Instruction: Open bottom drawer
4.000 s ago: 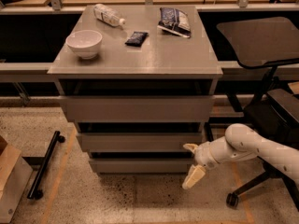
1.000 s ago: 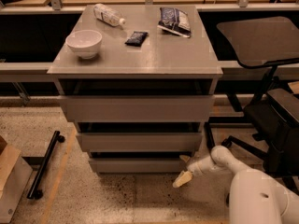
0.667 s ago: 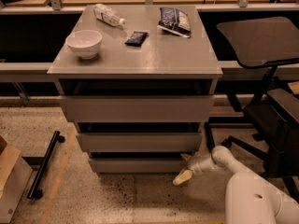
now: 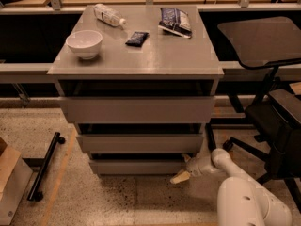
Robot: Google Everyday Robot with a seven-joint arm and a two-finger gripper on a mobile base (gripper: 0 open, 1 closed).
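The grey cabinet (image 4: 136, 60) has three drawers. The bottom drawer (image 4: 136, 166) is the lowest, with a flat grey front. It sits about flush under the middle drawer front (image 4: 138, 143), with a dark gap above it. My gripper (image 4: 183, 169) is low near the floor, at the right end of the bottom drawer's front, and seems to touch its corner. My white arm (image 4: 244, 197) reaches in from the lower right.
On the cabinet top are a white bowl (image 4: 84, 43), a plastic bottle (image 4: 108, 14), a small dark packet (image 4: 137, 38) and a chip bag (image 4: 175, 20). A black office chair (image 4: 277, 112) stands to the right. A black bar (image 4: 44, 166) and a box (image 4: 9, 182) lie on the floor to the left.
Since four seconds ago my gripper has moved left and down to the bottom drawer's right end. In the last second it has hardly moved. The drawer front has not visibly shifted.
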